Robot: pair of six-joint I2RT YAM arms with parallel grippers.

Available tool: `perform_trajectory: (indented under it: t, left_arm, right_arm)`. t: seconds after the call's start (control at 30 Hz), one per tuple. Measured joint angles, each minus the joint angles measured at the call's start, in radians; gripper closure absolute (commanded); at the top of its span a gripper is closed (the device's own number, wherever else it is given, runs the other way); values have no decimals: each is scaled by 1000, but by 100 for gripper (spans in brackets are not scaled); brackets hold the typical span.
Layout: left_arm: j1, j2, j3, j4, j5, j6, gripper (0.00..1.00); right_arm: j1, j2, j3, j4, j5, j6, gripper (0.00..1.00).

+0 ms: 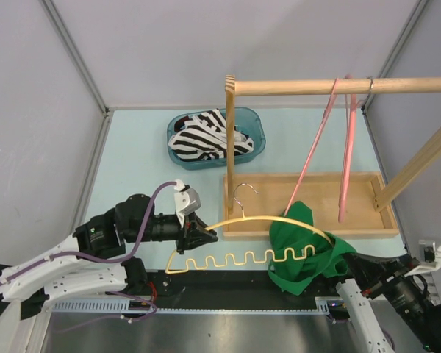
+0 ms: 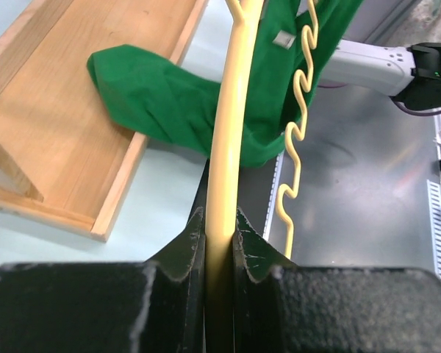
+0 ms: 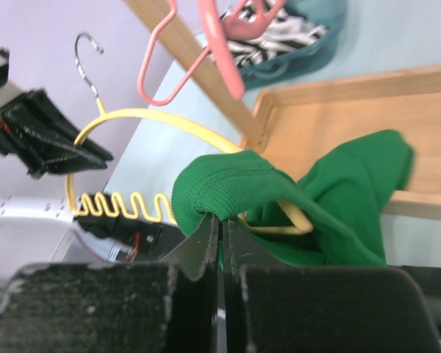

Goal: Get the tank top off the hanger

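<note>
Tank top (image 1: 303, 254) hangs bunched on the right end of the yellow hanger (image 2: 226, 147), spilling onto the near rim of the wooden tray (image 1: 367, 232). Left gripper (image 2: 219, 220) clamps the hanger's left arm, while right gripper (image 3: 220, 229) is pinched tight on a fold of green fabric. A pull could snag a strap on the wavy bar, wrenching the hanger loose or slipping the cloth.
</note>
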Motion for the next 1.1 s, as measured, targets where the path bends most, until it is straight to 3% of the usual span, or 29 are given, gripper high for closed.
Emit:
perform_trajectory:
  t: [0.33, 0.5, 0.77, 1.1]
  left_arm:
    - [0, -135, -40, -153, -163, -30, 100]
    - [0, -135, -16, -298, -321, -39, 100]
    - [0, -71, 222, -435, -571, 3, 100]
    - [0, 160, 575, -368, -597, 138, 100]
  right_arm:
    - [51, -37, 53, -45, 225, 51, 100]
    - [113, -39, 56, -44, 289, 85, 100]
    - [145, -39, 58, -44, 339, 103, 100]
    - [158, -39, 58, -41, 362, 103, 100]
